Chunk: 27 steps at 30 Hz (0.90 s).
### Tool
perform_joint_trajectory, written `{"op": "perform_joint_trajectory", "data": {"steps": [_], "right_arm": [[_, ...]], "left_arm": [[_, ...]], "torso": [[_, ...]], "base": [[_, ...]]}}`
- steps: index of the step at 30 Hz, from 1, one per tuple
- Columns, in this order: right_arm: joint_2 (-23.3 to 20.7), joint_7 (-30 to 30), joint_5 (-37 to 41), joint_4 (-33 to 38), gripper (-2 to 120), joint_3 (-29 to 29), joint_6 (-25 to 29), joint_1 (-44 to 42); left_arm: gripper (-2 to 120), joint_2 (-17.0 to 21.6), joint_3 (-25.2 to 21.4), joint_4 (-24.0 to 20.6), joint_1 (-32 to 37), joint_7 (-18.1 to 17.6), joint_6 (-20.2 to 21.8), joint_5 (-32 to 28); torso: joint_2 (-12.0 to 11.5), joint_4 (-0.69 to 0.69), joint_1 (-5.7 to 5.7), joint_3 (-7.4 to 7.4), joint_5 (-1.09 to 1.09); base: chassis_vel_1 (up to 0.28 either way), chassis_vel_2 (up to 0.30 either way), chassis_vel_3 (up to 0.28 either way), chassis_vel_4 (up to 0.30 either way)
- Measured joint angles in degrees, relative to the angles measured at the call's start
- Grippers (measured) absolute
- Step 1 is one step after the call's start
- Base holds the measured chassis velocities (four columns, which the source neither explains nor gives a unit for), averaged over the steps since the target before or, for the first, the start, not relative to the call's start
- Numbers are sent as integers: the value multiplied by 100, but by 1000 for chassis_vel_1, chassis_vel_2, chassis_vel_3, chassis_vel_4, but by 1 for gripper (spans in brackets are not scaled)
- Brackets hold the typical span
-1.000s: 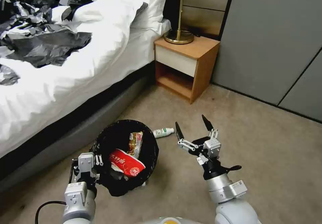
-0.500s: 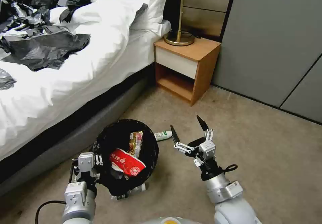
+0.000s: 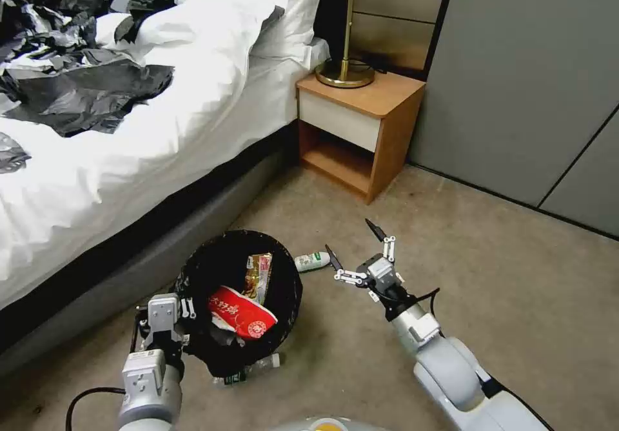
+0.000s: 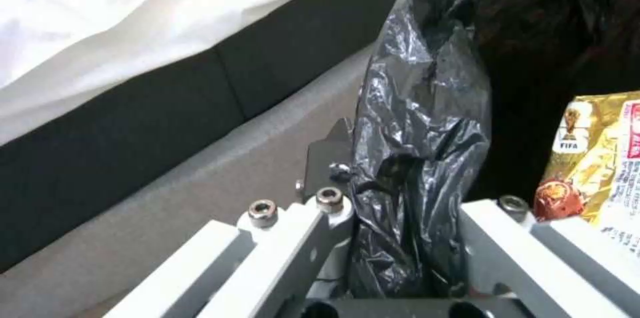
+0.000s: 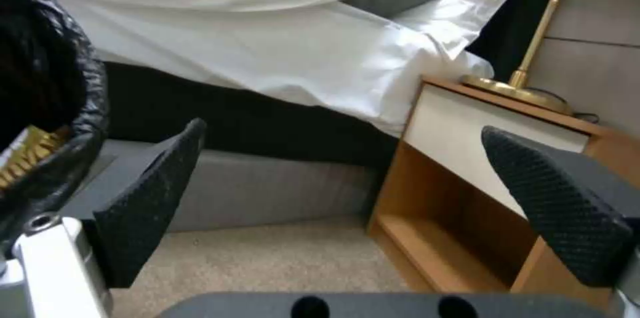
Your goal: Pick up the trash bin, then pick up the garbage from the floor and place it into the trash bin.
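Observation:
The trash bin (image 3: 193, 273), lined with a black bag, hangs just above the carpet beside the bed. My left gripper (image 3: 184, 318) is shut on its left rim, and the left wrist view shows the fingers (image 4: 313, 218) clamped on the bag-covered rim (image 4: 413, 158). Inside lie a red wrapper (image 3: 244, 315) and a gold wrapper (image 3: 259, 273) (image 4: 593, 168). A small white bottle with a green label (image 3: 312, 261) lies on the floor just right of the bin. My right gripper (image 3: 353, 242) (image 5: 353, 198) is open, hovering close to the right of the bottle.
The bed (image 3: 129, 134) with black plastic sheets (image 3: 84, 95) runs along the left. A wooden nightstand (image 3: 361, 131) with a lamp stands ahead, and grey wardrobe doors (image 3: 529, 82) lie to the right. A clear bottle-like piece (image 3: 258, 363) lies under the bin. Open carpet (image 3: 516, 302) spreads right.
My right arm has stretched forward and lowered, carrying the open gripper nearer the bottle. The left gripper and bin have stayed put.

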Motion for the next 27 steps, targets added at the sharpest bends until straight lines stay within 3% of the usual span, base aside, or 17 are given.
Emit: {"op": "perform_joint_trajectory", "data": {"steps": [10, 13, 15, 17, 19, 23, 27], "right_arm": [[-179, -280, -5, -555, 100, -137, -44, 591], [-237, -539, -116, -768, 100, -168, -106, 809], [-319, -1150, -546, -1391, 100, -395, -224, 1407], [-305, -1289, -733, -1603, 100, -476, -227, 1583], [-149, -1510, -1275, -2134, 100, -701, -86, 1989], [31, -1716, -1571, -2543, 100, -916, 49, 2275], [282, -2357, -1931, -3167, 100, -1070, 297, 2641]], "left_arm": [[3, 22, -63, -53, -23, -9, 26, -32], [3, 24, -77, -62, -24, -11, 27, -35], [3, 14, -96, -71, -27, -15, 29, -42], [3, 3, -97, -66, -33, -17, 29, -42], [3, -30, -94, -17, -51, -18, 29, -35], [3, -58, -89, 28, -68, -20, 33, -28], [3, -73, -93, 68, -70, -23, 36, -22]], "torso": [[0, 0, 0, 0, -1], [0, 0, 0, 0, 0], [0, -2, 0, 0, 0], [0, 0, 0, 0, -2], [0, 0, 0, 0, -1], [0, 1, 0, 1, 0], [0, 0, 0, 0, -1]], "base": [[0, 0, 0, 0], [0, 0, 0, 0], [0, 0, 0, 0], [0, 0, 0, 0], [0, 0, 0, 0], [0, 0, 0, 0], [0, 0, 0, 0]]}}
